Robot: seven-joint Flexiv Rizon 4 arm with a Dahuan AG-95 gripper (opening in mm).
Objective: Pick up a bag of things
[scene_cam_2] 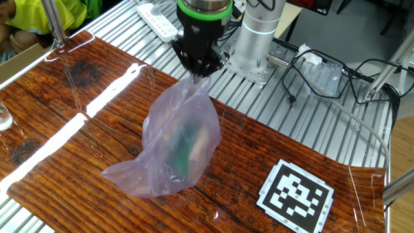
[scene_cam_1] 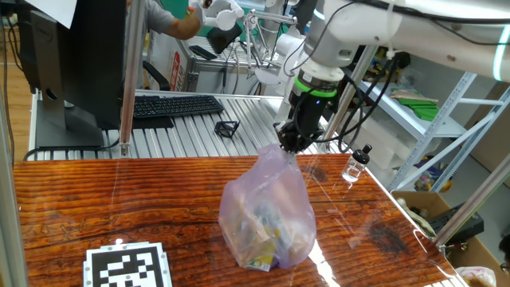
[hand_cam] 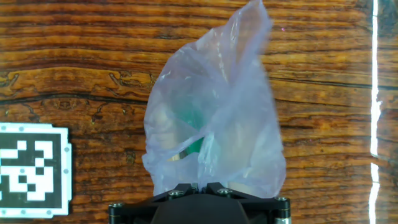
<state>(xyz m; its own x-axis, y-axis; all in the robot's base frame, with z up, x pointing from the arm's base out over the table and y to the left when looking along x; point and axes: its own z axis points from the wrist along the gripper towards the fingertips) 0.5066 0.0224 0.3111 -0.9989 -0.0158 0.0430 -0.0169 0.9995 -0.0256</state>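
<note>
The bag of things [scene_cam_1: 267, 214] is a translucent pale lilac-pink plastic bag with yellow, green and white packets showing inside. It hangs from its gathered top, its bottom at or just above the wooden table [scene_cam_1: 119, 199]. My gripper [scene_cam_1: 288, 143] is shut on the bag's top, straight above it. In the other fixed view the gripper [scene_cam_2: 199, 70] pinches the top of the bag [scene_cam_2: 174, 152], which sags to the lower left. In the hand view the bag [hand_cam: 214, 124] fills the middle, and the gripper [hand_cam: 203, 185] is closed on the plastic at the bottom edge.
A black-and-white marker tag [scene_cam_1: 127, 267] lies on the table's near left; it also shows in the other fixed view [scene_cam_2: 296, 194]. A small glass bottle [scene_cam_1: 356, 165] stands at the table's right edge. A keyboard [scene_cam_1: 175, 105] and a monitor [scene_cam_1: 72, 60] sit behind on the metal bench.
</note>
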